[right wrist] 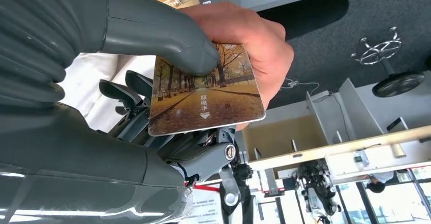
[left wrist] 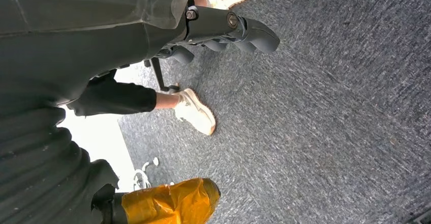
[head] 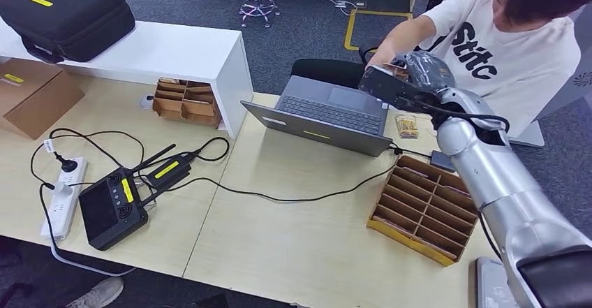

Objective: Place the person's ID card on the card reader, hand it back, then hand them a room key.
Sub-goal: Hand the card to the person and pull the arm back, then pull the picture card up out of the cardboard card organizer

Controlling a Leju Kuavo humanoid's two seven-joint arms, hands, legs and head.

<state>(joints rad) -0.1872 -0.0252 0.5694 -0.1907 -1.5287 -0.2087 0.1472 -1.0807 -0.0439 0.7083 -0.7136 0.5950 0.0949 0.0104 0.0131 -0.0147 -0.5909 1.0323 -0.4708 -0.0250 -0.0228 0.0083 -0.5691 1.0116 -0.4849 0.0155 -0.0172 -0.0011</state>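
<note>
Two hands (robot hand [right wrist: 167, 56], person's hand [right wrist: 244, 41]) on room key [right wrist: 206, 97]

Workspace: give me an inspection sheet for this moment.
Surface: light wooden table, white shelf at rear.
Job's things: autumn-trees card pinched by right hand; person's hand also grips it.
Clutter: laptop, cardboard divider tray, handheld controller, black case, brown box.
Hands: left hand hangs over carpet, holding nothing.
Cables: black cable across table; power strip.
Surroundings: person in white shirt, grey carpet.
</note>
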